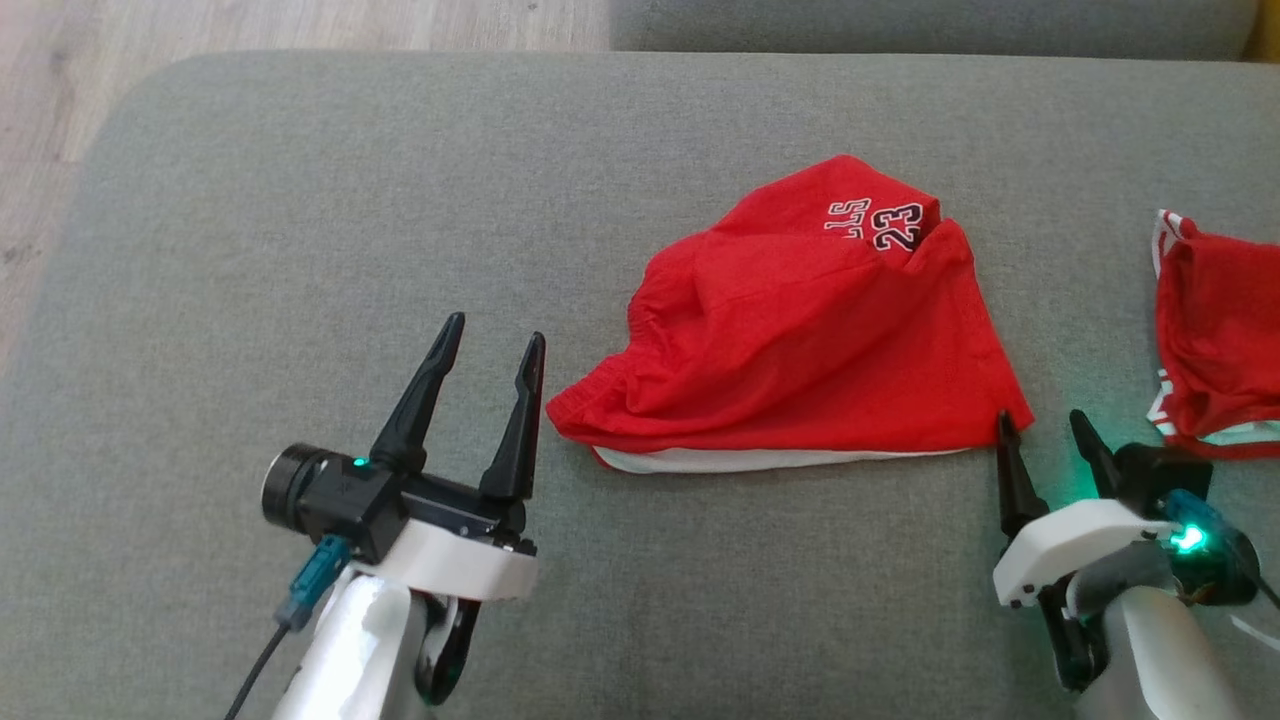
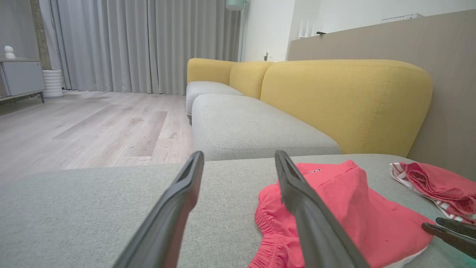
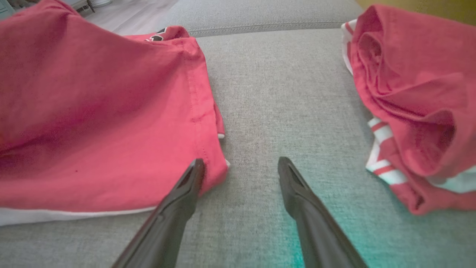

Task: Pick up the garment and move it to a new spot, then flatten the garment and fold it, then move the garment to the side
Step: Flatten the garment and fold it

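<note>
A red pair of shorts [image 1: 800, 330] printed with "23" lies rumpled on the grey sofa cushion [image 1: 300, 200], its white-edged hem toward me. The same shorts [image 2: 357, 219] [image 3: 93, 123] show in both wrist views. My left gripper [image 1: 497, 332] stands open just left of the elastic waistband, nothing between its fingers. My right gripper [image 1: 1042, 416] is open too, its left fingertip [image 3: 196, 167] right at the shorts' near right corner, holding nothing. In the left wrist view my own gripper [image 2: 240, 158] points past the shorts.
A second red garment with white stripes [image 1: 1215, 340] [image 3: 412, 100] lies bunched at the cushion's right edge. Beyond the cushion stretch a yellow-backed sofa [image 2: 334, 100] and wooden floor [image 2: 85, 126]. The cushion's left edge [image 1: 60, 290] drops to the floor.
</note>
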### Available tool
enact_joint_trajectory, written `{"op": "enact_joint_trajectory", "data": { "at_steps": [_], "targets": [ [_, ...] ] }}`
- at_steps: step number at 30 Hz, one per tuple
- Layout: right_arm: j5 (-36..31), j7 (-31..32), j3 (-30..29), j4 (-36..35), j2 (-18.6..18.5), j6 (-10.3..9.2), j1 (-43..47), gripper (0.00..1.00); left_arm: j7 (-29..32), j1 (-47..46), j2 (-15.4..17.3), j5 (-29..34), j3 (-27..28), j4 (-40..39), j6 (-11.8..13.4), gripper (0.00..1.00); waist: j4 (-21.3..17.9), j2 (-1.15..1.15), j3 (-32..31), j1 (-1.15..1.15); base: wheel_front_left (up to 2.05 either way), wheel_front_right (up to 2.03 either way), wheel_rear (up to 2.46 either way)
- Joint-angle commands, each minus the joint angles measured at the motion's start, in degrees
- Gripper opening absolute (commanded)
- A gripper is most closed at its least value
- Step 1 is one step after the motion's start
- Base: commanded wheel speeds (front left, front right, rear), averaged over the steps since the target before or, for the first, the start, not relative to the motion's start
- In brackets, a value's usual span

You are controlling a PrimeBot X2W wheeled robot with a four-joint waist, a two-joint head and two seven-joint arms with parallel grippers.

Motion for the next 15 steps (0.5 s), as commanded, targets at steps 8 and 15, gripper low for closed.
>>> {"op": "enact_joint_trajectory", "data": {
  "at_steps": [8, 15],
  "targets": [
    [-2.19, 0.88, 3.67, -0.03, -0.24, -0.04, -3.45, 1.0, -0.24, -2.56, 0.29, -0.04, 1.18, -1.89, 0.09, 1.0, 0.15, 0.0, 0.63, 0.0, 0.0, 0.0, 0.0],
    [-3.86, 2.03, 4.7, 1.8, -0.24, -0.04, -4.71, 1.0, -0.24, -2.79, 0.27, -0.32, 1.13, -1.68, 0.09, 1.0, 0.89, 0.0, 0.87, 0.0, 0.0, 0.0, 0.0]
  ]
}}
